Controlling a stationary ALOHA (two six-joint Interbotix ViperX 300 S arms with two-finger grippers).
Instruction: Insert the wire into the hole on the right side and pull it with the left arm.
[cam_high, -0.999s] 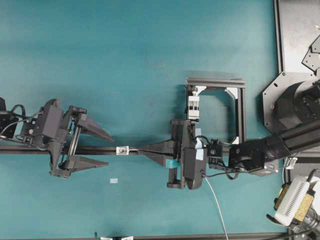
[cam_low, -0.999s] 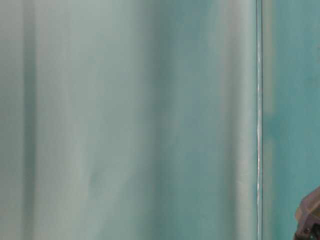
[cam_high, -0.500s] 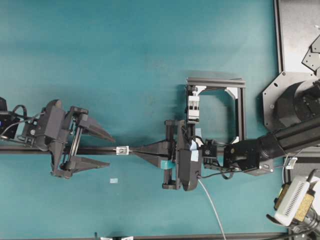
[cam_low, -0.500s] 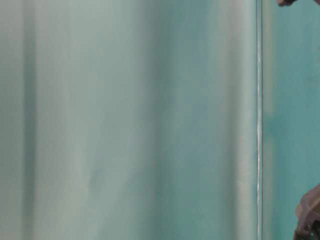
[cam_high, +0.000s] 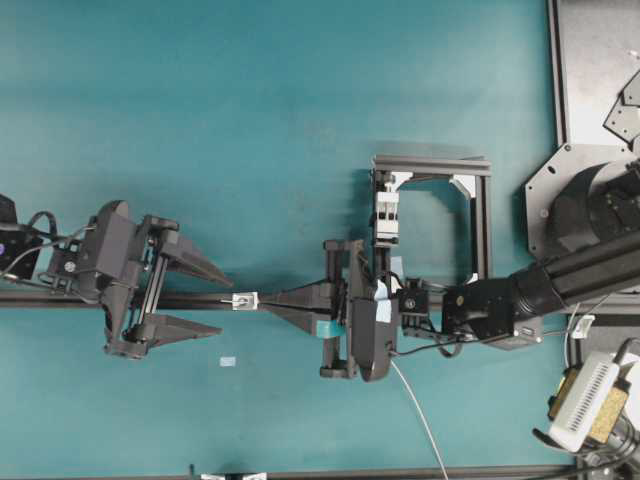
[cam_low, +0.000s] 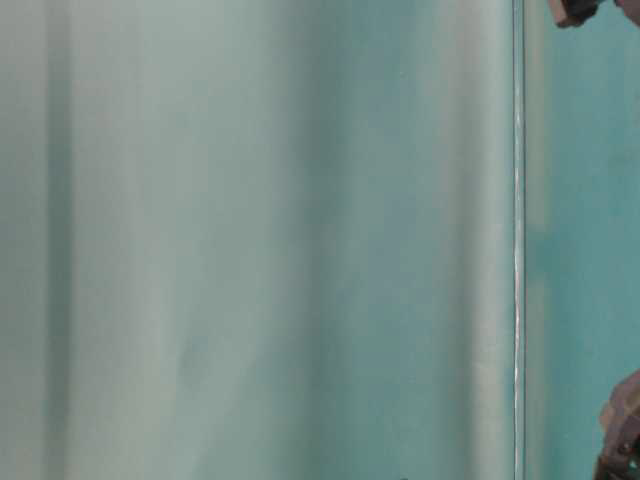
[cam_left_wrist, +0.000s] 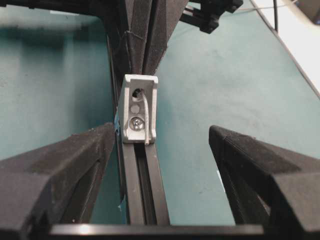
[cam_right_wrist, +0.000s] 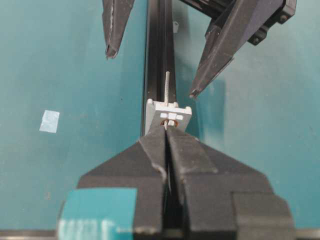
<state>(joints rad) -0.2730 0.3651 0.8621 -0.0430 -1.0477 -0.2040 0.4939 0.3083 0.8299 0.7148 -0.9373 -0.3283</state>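
Observation:
The small white bracket (cam_left_wrist: 138, 111) sits on a black rail (cam_left_wrist: 147, 185), with its dark hole (cam_left_wrist: 137, 92) near the top. The thin whitish wire (cam_left_wrist: 145, 117) comes through the hole and droops over the bracket's face. In the right wrist view the wire tip (cam_right_wrist: 166, 85) pokes out past the bracket (cam_right_wrist: 170, 111). My right gripper (cam_right_wrist: 166, 129) is shut on the wire, its tips against the bracket. The left gripper (cam_left_wrist: 161, 131) stands open, one finger on each side of the rail, just short of the bracket. From overhead, the left gripper (cam_high: 225, 305) faces the right gripper (cam_high: 262, 300) across the bracket (cam_high: 242, 300).
The rail (cam_high: 60, 300) runs left to right across the teal table. A black square frame (cam_high: 480, 220) with a white clip block (cam_high: 387, 212) stands behind the right arm. A pale tape scrap (cam_high: 228, 361) lies near the left gripper. The table-level view is mostly teal blur.
The right gripper has moved left along the rail up to the bracket, pushing the wire through the hole. The left gripper edged slightly right and stays open.

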